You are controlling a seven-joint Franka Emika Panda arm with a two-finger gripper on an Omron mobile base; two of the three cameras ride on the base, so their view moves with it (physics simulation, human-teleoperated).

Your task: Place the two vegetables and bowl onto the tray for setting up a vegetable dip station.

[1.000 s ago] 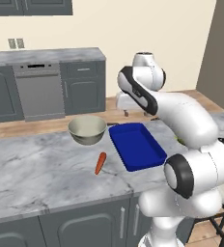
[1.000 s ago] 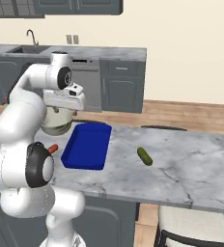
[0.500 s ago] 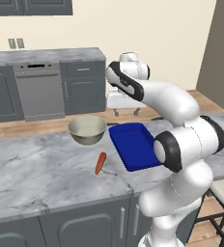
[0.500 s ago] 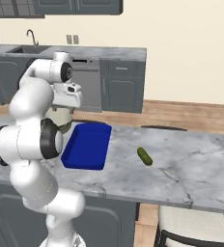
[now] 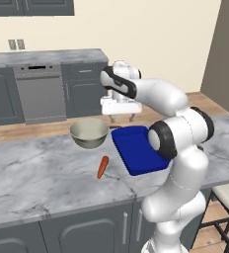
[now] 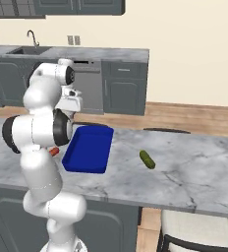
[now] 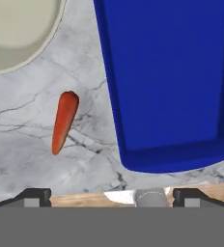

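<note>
The silvery bowl [image 5: 89, 133] with a pale inside stands on the grey marble counter, left of the deep-blue tray [image 5: 138, 148]. The orange carrot [image 5: 102, 167] lies in front of the bowl, near the tray's left edge. My gripper [image 5: 121, 117] hangs open and empty over the counter's far edge, between bowl and tray. In the hand view the carrot [image 7: 64, 121] lies left of the tray [image 7: 167, 82], the bowl [image 7: 17, 34] sits in the top left corner, and the gripper [image 7: 112, 198] has its fingertips [image 7: 34, 197] wide apart. The dark green cucumber [image 6: 147, 159] lies on the counter right of the tray [image 6: 89, 147].
The counter [image 5: 37, 183] is an island with a wooden floor strip beyond it. Grey cabinets and a dishwasher [image 5: 40, 91] line the back wall. A stool [image 6: 194, 236] stands at the counter's near right side.
The arm has swung and turned, carrying the open gripper a little to the left, from above the tray's far end toward the bowl. Bowl, carrot, cucumber and tray have not moved.
</note>
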